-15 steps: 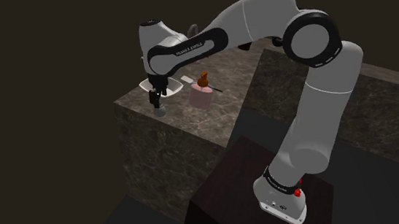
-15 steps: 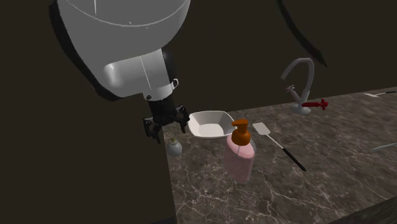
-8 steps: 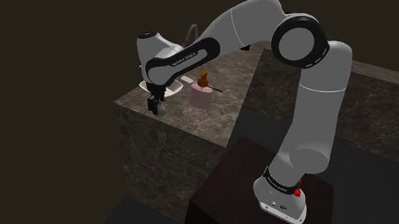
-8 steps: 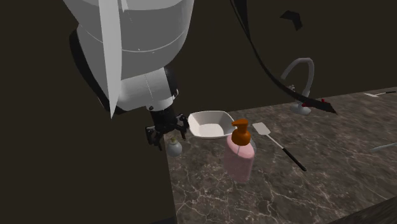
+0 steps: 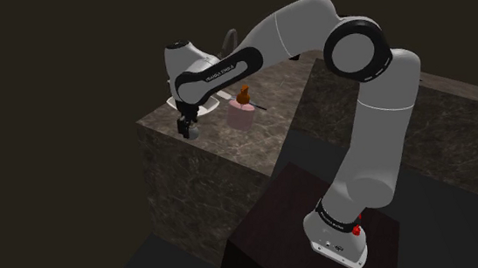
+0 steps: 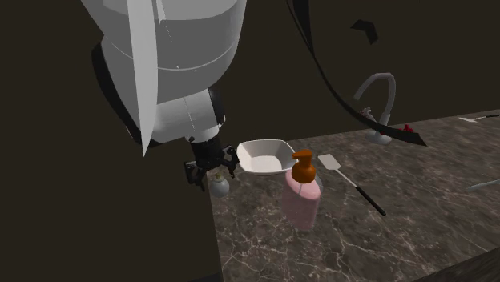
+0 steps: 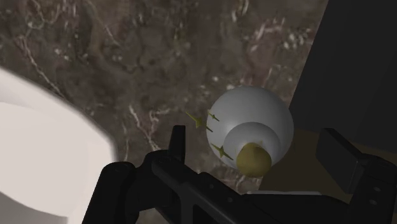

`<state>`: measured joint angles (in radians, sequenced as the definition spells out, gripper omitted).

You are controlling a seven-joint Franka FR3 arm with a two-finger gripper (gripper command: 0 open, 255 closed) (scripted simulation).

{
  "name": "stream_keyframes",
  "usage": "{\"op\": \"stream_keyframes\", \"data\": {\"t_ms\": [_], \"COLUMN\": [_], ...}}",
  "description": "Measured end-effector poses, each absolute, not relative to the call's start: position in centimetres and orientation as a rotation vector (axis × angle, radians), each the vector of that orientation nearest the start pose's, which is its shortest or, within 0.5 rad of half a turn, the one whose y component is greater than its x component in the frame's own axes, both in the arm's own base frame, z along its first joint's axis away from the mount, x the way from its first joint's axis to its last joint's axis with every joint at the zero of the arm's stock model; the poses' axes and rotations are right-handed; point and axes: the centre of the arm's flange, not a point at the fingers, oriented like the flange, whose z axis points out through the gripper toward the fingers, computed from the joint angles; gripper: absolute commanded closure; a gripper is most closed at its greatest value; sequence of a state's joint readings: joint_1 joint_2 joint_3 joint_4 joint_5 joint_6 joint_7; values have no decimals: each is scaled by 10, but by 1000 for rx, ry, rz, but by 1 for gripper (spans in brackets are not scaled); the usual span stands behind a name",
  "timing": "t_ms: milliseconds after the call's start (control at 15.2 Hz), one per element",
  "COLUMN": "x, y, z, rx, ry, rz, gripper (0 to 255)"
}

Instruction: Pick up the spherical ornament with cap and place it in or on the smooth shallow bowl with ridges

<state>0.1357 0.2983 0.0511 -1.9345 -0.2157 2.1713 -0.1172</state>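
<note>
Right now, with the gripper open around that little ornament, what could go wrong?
The ornament sits right at the edge of the counter, so an uneven squeeze from the gripper could roll it off. It is round, so it may slip from the grasp. The white bowl stands close by; a low carry might clip its rim.

On the counter (image 6: 401, 232) I count one grey capped ornament (image 6: 219, 185), one white shallow bowl (image 6: 264, 156) and one pink soap dispenser (image 6: 303, 196) with an orange pump. I also count one spatula (image 6: 350, 183) and one faucet (image 6: 377, 104).
</note>
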Motion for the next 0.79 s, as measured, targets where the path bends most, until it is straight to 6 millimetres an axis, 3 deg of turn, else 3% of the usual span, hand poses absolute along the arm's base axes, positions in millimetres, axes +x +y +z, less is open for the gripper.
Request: {"op": "stream_keyframes", "data": {"t_ms": [66, 792], "x": [598, 598], "y": [103, 104], "z": [328, 331], "rx": [-3225, -3225], "ry": [-704, -704], "rz": [90, 88], "gripper": [255, 255]}}
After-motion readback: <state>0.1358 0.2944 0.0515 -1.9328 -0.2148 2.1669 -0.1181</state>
